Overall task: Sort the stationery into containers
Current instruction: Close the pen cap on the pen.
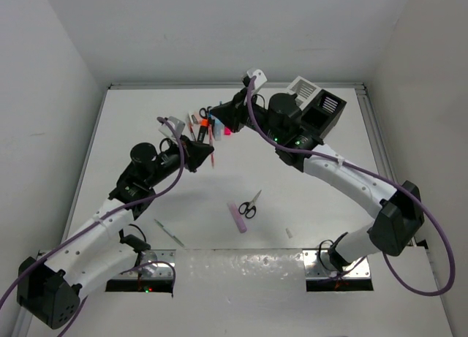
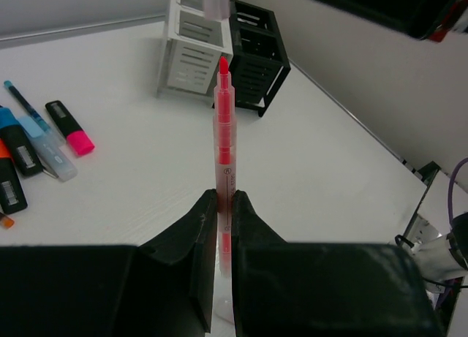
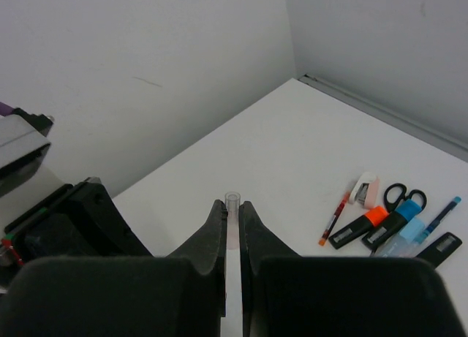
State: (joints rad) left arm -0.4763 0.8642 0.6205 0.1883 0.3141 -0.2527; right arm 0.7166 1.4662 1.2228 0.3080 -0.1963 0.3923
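My left gripper (image 2: 224, 198) is shut on the lower barrel of a red pen (image 2: 224, 132), whose bare red tip points up toward the white container (image 2: 191, 48) and the black container (image 2: 256, 55) beside it. In the top view this left gripper (image 1: 201, 156) hangs over the table's middle left. My right gripper (image 3: 232, 205) is shut on a small clear cap (image 3: 232, 199), only its open end showing past the fingertips. From above, the right gripper (image 1: 218, 128) hovers beside the cluster of stationery (image 1: 205, 120), with the containers (image 1: 318, 99) at the back right.
Loose on the table lie an orange marker (image 3: 358, 226), a thin red pen (image 3: 333, 220), blue markers (image 3: 398, 224), small scissors (image 3: 404, 197) and a pink-tipped marker (image 2: 69, 127). Nearer the front are other scissors (image 1: 251, 204), a lilac bar (image 1: 237, 217), a pale pen (image 1: 168, 232) and a tiny white piece (image 1: 288, 233).
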